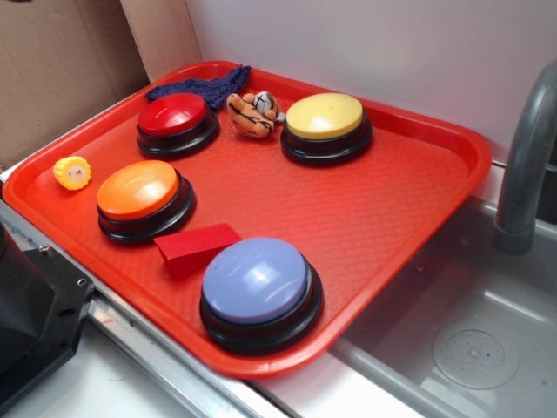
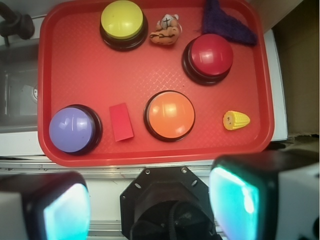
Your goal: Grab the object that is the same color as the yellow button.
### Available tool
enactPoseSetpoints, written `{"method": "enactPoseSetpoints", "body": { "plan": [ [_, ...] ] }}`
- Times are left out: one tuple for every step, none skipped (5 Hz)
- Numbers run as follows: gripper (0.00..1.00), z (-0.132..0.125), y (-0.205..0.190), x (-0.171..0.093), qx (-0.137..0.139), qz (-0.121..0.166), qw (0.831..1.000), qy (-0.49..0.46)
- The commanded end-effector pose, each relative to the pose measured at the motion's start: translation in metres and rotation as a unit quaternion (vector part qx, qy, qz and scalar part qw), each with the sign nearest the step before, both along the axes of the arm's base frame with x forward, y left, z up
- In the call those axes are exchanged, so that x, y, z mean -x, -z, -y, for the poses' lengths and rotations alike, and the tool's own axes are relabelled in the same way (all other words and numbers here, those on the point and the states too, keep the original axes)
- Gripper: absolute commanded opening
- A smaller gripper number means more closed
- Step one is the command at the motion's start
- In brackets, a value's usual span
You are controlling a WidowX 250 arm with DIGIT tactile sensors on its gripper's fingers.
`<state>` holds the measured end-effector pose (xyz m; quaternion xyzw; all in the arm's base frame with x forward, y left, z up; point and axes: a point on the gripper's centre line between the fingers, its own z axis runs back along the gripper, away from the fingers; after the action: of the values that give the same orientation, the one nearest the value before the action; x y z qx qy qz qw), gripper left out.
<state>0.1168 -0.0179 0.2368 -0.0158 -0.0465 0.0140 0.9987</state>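
Observation:
The object is a tiny yellow toy (image 1: 72,172) corn cob, lying on the red tray (image 1: 365,235) near its left edge; in the wrist view the toy (image 2: 236,120) lies at the tray's right side, next to the orange button. The yellow button (image 1: 325,122) stands at the tray's far side, also seen as yellow button (image 2: 122,21) at top. My gripper (image 2: 150,205) hangs high above the robot base, off the tray's near edge, open, with nothing between its fingers. It does not show in the exterior view.
On the tray stand an orange button (image 1: 141,196), a red button (image 1: 175,122) and a purple button (image 1: 259,287). A red block (image 1: 197,247), a tiger plush (image 1: 254,113) and a dark blue cloth (image 1: 204,85) lie there too. A sink (image 1: 470,348) and faucet (image 1: 526,157) are at right.

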Motion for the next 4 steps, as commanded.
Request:
{"method": "enactPoseSetpoints", "body": {
  "plan": [
    [1.00, 0.000, 0.000, 0.000, 0.000, 0.000, 1.000, 0.000],
    [1.00, -0.012, 0.002, -0.015, -0.012, 0.020, 0.999, -0.031],
    [1.00, -0.029, 0.007, -0.027, -0.022, 0.024, 0.998, -0.052],
    [1.00, -0.052, 0.014, -0.027, -0.026, 0.029, 0.996, -0.084]
  ]
}}
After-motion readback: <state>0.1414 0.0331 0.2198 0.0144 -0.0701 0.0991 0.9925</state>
